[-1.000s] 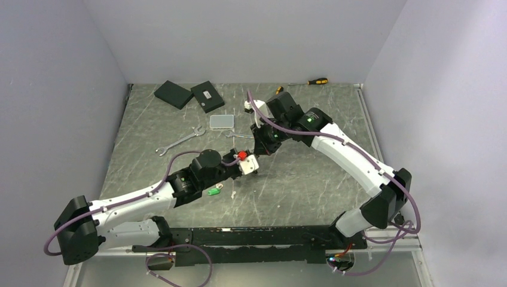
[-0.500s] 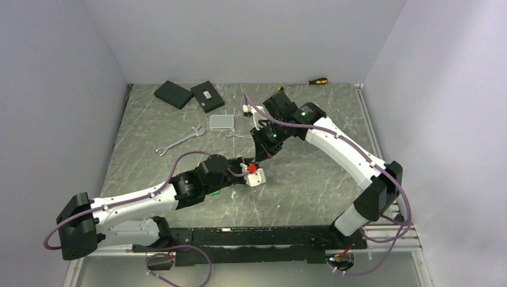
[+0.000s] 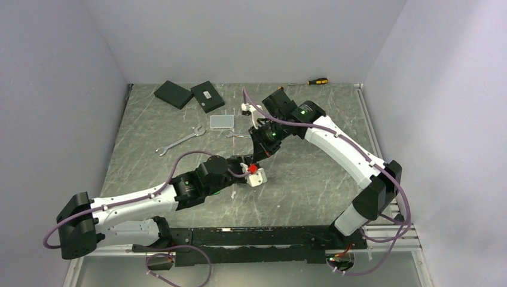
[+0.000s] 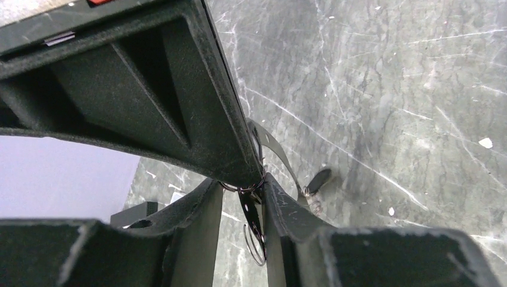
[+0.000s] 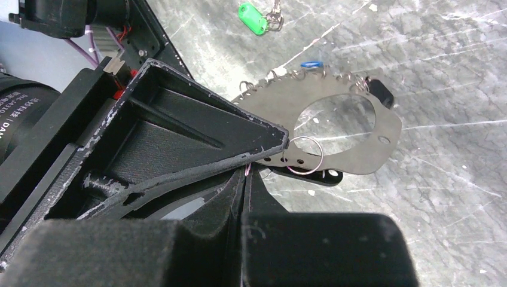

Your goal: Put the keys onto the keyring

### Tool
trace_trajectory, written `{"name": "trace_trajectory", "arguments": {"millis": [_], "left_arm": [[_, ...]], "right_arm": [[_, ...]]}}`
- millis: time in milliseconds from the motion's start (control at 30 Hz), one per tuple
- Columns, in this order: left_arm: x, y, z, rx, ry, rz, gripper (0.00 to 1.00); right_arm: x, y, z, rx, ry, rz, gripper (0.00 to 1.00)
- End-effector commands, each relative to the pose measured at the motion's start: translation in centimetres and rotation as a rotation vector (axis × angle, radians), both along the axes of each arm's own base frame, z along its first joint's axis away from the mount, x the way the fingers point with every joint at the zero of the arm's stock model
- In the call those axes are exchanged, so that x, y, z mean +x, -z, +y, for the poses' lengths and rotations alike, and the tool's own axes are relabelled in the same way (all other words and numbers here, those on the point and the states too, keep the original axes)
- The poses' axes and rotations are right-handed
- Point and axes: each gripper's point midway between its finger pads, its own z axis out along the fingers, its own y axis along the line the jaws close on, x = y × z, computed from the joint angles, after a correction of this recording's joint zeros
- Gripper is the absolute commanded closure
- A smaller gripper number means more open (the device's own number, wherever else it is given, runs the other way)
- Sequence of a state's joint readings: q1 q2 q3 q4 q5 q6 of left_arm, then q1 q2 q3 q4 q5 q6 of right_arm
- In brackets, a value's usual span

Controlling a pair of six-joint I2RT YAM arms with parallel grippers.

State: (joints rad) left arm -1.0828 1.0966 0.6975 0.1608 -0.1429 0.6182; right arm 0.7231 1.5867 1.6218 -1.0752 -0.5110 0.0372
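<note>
The keyring [image 5: 353, 140] is a flat silvery plate with a large hole and small holes along its rim. It hangs above the table with my right gripper [image 5: 246, 173] shut on its near edge. A blue-tagged key [image 5: 308, 63] and a black-tagged key [image 5: 381, 92] hang from its far rim by small rings. In the left wrist view the plate [image 4: 276, 148] shows edge-on. My left gripper [image 4: 241, 192] sits just below it, jaws apart, with a dark key [image 4: 251, 218] and its split ring hanging loose between the fingers. A green-tagged key [image 5: 253, 18] lies on the table. From above, both grippers [image 3: 256, 164] meet mid-table.
Two silver spanners [image 3: 179, 142] [image 3: 239, 135] and a clear plastic box [image 3: 222, 121] lie behind the grippers. Two black boxes [image 3: 173, 94] [image 3: 207, 95] sit at the back left. A yellow-and-black screwdriver [image 3: 317, 81] rests at the back wall.
My left gripper stayed beside the right gripper, and its jaws spread apart. The right arm shifted slightly toward it.
</note>
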Motion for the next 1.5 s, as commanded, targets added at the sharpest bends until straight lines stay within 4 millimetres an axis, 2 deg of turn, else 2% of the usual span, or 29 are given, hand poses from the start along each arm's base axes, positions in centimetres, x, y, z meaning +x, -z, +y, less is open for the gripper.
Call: {"name": "trace_trajectory", "arguments": {"millis": [0,133,367,500,667,867,1000,1167,1300,1467], "left_arm": [[1.7,-3.6,1.4,-0.049,-0.104,-0.151,0.65],[2.3,-3.2,2.1,0.017,-0.174,-0.239,0.57],[3.7,-4.1,3.3,0.024,-0.295,-0.282,0.56],[2.3,-5.1,3.4,-0.042,-0.232,-0.245,0.52],[-0.2,-5.6,2.6,-0.102,-0.091,-0.166,0.38],[-1.5,-5.3,1.6,-0.114,-0.022,-0.079,0.36],[-2.9,-5.3,0.8,-0.157,0.054,-0.019,0.27],[-3.1,-5.5,0.1,-0.209,0.055,0.043,0.19],[-3.2,-6.2,-0.6,-0.285,0.073,0.107,0.17],[-2.6,-6.6,-1.0,-0.368,0.08,0.141,0.15]], "right_arm": [[-2.2,-1.5,0.1,0.038,-0.022,0.082,1.0],[-2.3,-1.7,-0.4,0.041,-0.004,0.095,1.0],[-2.4,-0.5,-2.0,0.0,0.042,0.114,1.0],[-0.6,-1.3,-3.3,0.026,0.124,0.058,1.0],[1.3,-3.1,-3.7,0.078,0.171,-0.031,1.0],[2.0,-3.3,-3.5,0.104,0.177,-0.051,1.0],[2.5,-3.8,-3.9,0.12,0.19,-0.092,1.0],[3.0,-4.8,-4.1,0.152,0.196,-0.176,1.0],[2.9,-5.8,-3.8,0.203,0.188,-0.21,1.0],[2.7,-5.7,-3.5,0.224,0.17,-0.215,1.0]]}}
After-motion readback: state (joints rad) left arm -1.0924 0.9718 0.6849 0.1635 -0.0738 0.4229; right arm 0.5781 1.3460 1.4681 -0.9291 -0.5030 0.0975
